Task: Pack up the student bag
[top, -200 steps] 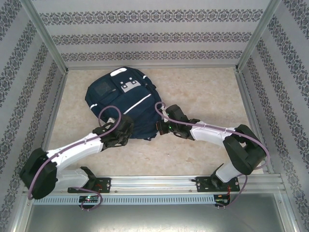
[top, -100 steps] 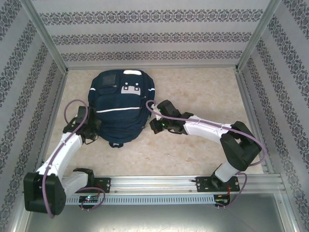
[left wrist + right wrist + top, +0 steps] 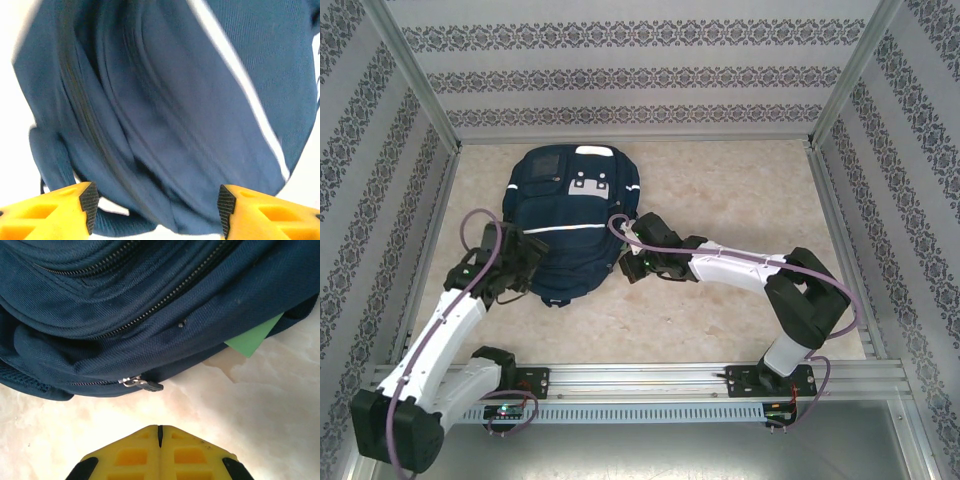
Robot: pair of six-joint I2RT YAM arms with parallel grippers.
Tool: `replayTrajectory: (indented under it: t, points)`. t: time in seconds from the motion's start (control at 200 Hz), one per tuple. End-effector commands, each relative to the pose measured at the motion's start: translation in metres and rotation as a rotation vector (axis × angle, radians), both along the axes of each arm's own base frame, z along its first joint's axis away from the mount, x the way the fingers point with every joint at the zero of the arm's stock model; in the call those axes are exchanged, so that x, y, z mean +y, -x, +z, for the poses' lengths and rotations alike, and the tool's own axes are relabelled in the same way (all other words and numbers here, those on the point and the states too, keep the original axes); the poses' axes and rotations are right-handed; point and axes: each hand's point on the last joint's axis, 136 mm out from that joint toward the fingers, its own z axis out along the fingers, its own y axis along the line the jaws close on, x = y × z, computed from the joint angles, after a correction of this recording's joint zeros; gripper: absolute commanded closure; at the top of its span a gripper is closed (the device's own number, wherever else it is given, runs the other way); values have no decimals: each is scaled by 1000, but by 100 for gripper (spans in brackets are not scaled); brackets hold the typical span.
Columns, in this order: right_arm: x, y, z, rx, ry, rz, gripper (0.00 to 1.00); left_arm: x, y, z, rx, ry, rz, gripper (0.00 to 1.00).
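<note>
Navy student bag [image 3: 568, 258]; patch [image 3: 588, 184] print illegible

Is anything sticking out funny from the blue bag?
Yes. A corner of a green sheet pokes out from beneath the bag onto the table, not tucked in. I cannot tell whether it lies under the bag or is slipping out from inside.

Left arm [image 3: 448, 325]: elbow tucked low at the near-left corner, forearm angled up and inward. The left gripper [image 3: 523, 262] [image 3: 155, 207] has its jaws wide apart, gripping nothing. Right arm [image 3: 745, 268]: elbow out right, forearm stretched left toward centre. The right gripper [image 3: 626, 266] [image 3: 159, 432] has its jaws pressed together, empty.
</note>
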Motion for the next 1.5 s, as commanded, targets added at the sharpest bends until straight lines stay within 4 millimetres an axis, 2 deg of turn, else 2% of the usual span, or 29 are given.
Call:
replayTrajectory:
  t: [0.0, 0.1, 0.19, 0.24, 0.395, 0.515, 0.55, 0.595, 0.625, 0.704, 0.819, 0.909, 1.159, 1.494]
  points:
    - [3, 1, -2, -9, -33, 5, 87, -38, 15, -20, 72, 120, 23, 35]
    - [6, 1, 0, -14, -49, 12, 82, -67, 11, -21, 72, 131, -5, 35]
    - [6, 3, 0, -14, -62, 22, 72, -80, 4, -24, 72, 95, -8, 35]
    - [5, 4, 0, -14, -68, 25, 71, -85, -1, -27, 77, 83, -8, 35]
    - [3, 9, 1, -11, -96, 41, 67, -84, -12, -43, 97, -1, 19, 35]
    - [4, 13, -1, -4, -116, 59, 65, -79, -22, -50, 96, -73, 28, 40]
    - [5, 14, -3, -1, -116, 64, 65, -77, -23, -50, 103, -92, 30, 47]
    - [6, 14, -4, 1, -122, 71, 64, -75, -25, -49, 103, -122, 25, 69]
    - [7, 13, -5, 5, -131, 73, 63, -71, -24, -48, 109, -143, 29, 80]
    - [11, 13, -7, 21, -162, 88, 61, -61, -20, -39, 117, -195, 39, 100]
    - [20, 12, -6, 34, -222, 115, 60, -49, -16, -25, 94, -228, 52, 100]
    - [27, 13, -9, 30, -241, 132, 55, -49, -16, -19, 79, -217, 50, 100]
    - [37, 3, -35, -36, -150, 115, 53, -57, -15, -26, 123, -201, 37, 100]
    - [49, -12, -46, -101, -96, 93, 52, -58, -15, -29, 131, -190, 39, 100]
